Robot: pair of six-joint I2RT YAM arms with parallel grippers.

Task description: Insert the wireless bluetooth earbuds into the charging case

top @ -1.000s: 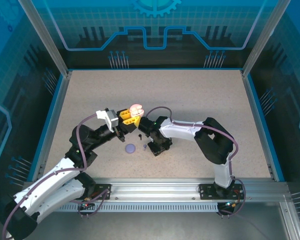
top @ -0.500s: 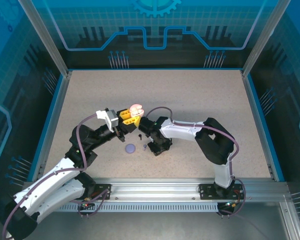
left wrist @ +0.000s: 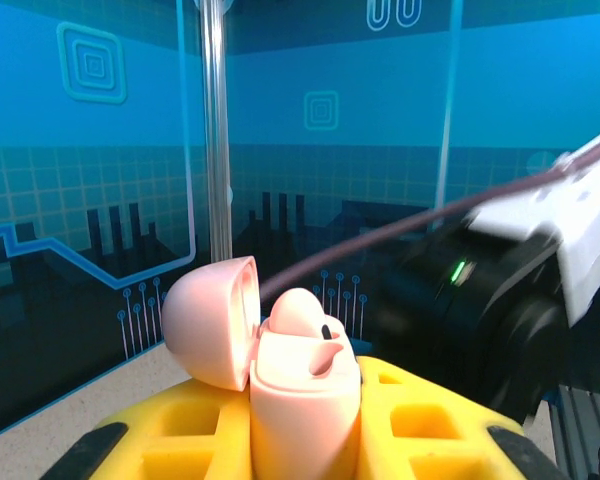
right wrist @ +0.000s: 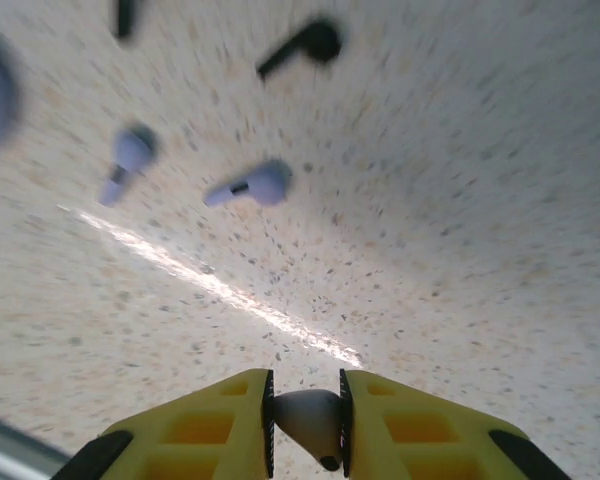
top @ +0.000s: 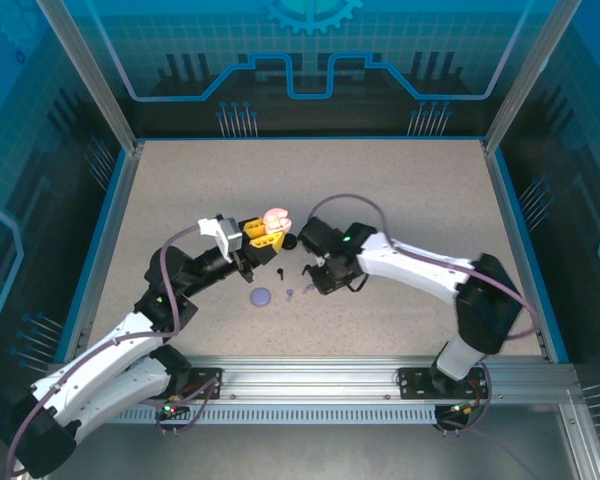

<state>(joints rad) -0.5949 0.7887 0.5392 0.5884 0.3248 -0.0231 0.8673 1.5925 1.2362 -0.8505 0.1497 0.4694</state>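
lavender earbuds [right wrist: 255, 185] [right wrist: 130, 160] 2 | black earbuds [right wrist: 305, 45] 1, perhaps 2 | pink earbuds [right wrist: 308, 418] [left wrist: 298, 312] 2 | pink case [left wrist: 305, 410] 1 | lavender case [top: 262, 297] 1

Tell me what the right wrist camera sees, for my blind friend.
The yellow right gripper pinches a pale pink earbud above the speckled table. Two lavender earbuds and a black earbud lie on it, blurred.

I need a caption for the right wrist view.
Right gripper pinches a pale pink earbud above two lavender earbuds and a black earbud.
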